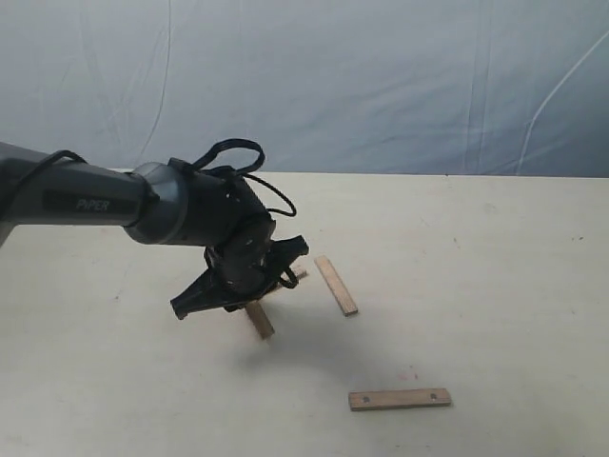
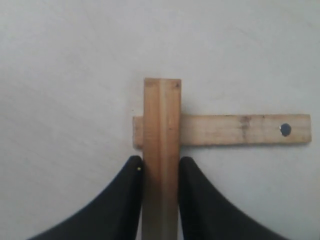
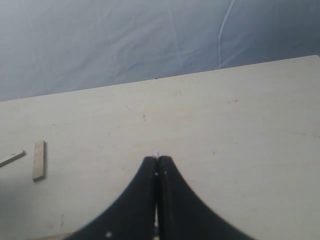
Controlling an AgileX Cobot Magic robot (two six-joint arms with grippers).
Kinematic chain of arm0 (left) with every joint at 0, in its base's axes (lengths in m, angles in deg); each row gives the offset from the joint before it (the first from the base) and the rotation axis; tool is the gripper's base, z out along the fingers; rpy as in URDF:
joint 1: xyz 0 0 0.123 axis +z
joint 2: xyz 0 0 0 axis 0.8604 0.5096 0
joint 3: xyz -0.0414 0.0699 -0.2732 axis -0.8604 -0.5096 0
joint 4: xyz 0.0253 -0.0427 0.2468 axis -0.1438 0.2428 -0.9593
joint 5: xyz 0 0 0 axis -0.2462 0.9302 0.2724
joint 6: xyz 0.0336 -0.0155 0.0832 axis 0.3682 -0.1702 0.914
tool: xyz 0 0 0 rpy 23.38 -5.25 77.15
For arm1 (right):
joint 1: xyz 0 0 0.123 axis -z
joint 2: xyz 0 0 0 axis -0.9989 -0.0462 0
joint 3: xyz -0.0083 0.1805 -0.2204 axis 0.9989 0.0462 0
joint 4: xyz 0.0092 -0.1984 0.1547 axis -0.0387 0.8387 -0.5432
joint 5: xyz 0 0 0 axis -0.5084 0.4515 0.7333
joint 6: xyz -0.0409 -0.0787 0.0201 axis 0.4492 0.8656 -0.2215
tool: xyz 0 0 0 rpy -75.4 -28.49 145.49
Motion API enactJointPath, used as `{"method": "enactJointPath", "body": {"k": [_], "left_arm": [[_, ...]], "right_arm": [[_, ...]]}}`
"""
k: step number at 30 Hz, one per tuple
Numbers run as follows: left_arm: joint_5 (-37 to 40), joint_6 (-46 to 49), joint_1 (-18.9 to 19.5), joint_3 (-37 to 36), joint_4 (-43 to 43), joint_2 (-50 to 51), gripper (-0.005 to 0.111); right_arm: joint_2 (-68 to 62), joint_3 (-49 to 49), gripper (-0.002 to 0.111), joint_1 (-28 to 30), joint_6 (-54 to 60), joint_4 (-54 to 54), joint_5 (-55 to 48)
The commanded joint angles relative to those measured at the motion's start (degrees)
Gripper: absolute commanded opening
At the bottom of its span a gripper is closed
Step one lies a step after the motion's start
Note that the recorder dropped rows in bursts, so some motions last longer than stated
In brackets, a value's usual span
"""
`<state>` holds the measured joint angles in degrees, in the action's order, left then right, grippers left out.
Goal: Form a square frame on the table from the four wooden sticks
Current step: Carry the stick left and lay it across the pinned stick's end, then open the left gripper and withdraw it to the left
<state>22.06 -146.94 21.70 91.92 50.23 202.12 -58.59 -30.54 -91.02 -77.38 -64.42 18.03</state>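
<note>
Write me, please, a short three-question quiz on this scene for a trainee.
1. True or false: the right gripper holds a stick.
2. The left gripper is shut on: A) a wooden stick; B) a pen; C) nothing.
3. In the exterior view, how many sticks lie on the table wholly clear of that gripper?
Key: 1. False; it is shut and empty. 2. A. 3. Two: the slanted stick and the near stick.

Left claw [image 2: 161, 160] pinching stick [image 2: 161, 115]; right claw [image 3: 158, 160] closed.
</note>
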Motion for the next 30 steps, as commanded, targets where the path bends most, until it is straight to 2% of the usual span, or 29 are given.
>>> {"method": "enactJointPath", "body": {"k": [1, 7, 11, 12, 13, 14, 16, 24, 30], "left_arm": [[0.4, 1.3, 0.1, 0.2, 1.1, 1.6, 0.0], [-0.3, 3.2, 0.3, 0.2, 1.3, 2.5, 0.0], [4.0, 23.0, 3.5, 3.3, 7.4, 0.3, 0.0], [6.8, 33.7, 5.3, 5.2, 12.1, 0.0, 0.0], [8.1, 37.4, 6.0, 5.9, 14.2, -0.2, 0.0], [9.9, 45.0, 7.5, 7.2, 18.5, -0.2, 0.0], [11.3, 49.8, 9.0, 7.4, 19.9, -0.2, 0.0], [12.1, 62.0, 12.8, 7.4, 18.4, 3.2, 0.0], [10.5, 63.0, 13.4, 7.4, 17.8, 5.7, 0.0]], "right_arm": [[0.1, 0.0, -0.001, 0.2, 0.3, -0.1, 0.2], [0.1, 0.0, -0.001, 0.2, 0.3, -0.1, 0.2], [0.1, 0.0, -0.001, 0.2, 0.3, -0.1, 0.2], [0.1, 0.0, -0.001, 0.2, 0.3, -0.1, 0.2], [0.1, 0.0, -0.001, 0.2, 0.3, -0.1, 0.2], [0.1, 0.0, -0.001, 0.2, 0.3, -0.1, 0.2], [0.1, 0.0, -0.001, 0.2, 0.3, -0.1, 0.2], [0.1, 0.0, -0.001, 0.2, 0.3, -0.1, 0.3], [0.1, 0.0, -0.001, 0.2, 0.3, -0.1, 0.3]]}}
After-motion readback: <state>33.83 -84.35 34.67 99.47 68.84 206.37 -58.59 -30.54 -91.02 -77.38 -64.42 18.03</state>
